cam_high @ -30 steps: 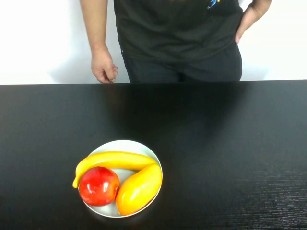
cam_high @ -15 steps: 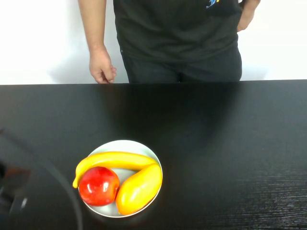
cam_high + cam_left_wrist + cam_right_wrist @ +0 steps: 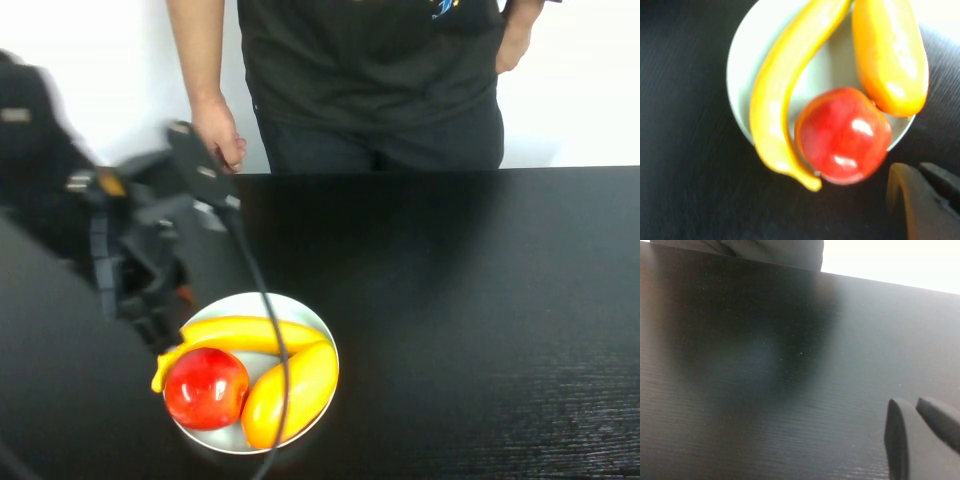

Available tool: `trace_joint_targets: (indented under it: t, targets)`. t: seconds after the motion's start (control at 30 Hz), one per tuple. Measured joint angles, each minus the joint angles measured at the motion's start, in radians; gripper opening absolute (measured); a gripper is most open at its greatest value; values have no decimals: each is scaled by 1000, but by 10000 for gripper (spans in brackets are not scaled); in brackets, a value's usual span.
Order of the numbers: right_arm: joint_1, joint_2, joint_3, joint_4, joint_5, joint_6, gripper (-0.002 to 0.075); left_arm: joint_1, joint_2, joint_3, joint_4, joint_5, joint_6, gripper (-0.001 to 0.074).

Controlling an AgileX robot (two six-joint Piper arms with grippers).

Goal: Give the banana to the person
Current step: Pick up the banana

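Note:
The banana [image 3: 245,333] lies curved along the far side of a white plate [image 3: 255,300], beside a red apple [image 3: 205,388] and a yellow-orange mango [image 3: 290,392]. My left gripper [image 3: 155,320] hangs over the plate's left rim, near the banana's left tip, its fingers close together and holding nothing. In the left wrist view the banana [image 3: 777,100] and the apple [image 3: 842,135] lie just beyond the gripper [image 3: 912,170]. The person [image 3: 370,70] stands behind the table, one hand [image 3: 218,135] hanging at its far edge. My right gripper [image 3: 907,407] is shut over bare table, out of the high view.
The black table [image 3: 480,300] runs to a white wall at the back. My left arm's cable [image 3: 262,330] drapes across the plate and the fruit. The mango [image 3: 890,55] and the plate [image 3: 740,55] also show in the left wrist view.
My left arm has swung in from the lower left and now stands over the plate's left side. The fruit has not moved. The person's hand has shifted slightly.

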Motion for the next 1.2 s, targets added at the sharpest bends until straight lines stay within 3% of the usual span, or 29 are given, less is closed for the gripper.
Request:
trace_joint_targets:
  t: [0.23, 0.33, 0.47, 0.57, 0.8, 1.2]
  targets:
    - [0, 0, 0, 0, 0, 0, -11, -94, 204, -61, 21, -64, 191, 28]
    - [0, 0, 0, 0, 0, 0, -11, -106, 259, -63, 38, -139, 214, 149]
    - [0, 0, 0, 0, 0, 0, -11, -107, 312, -63, 47, -178, 225, 421]
    - [0, 0, 0, 0, 0, 0, -11, -110, 335, -63, 47, -214, 260, 508]
    - [0, 0, 0, 0, 0, 0, -11, -110, 401, -65, 49, -249, 391, 536]
    - [0, 0, 0, 0, 0, 0, -11, -110, 477, -65, 106, -380, 412, 536]
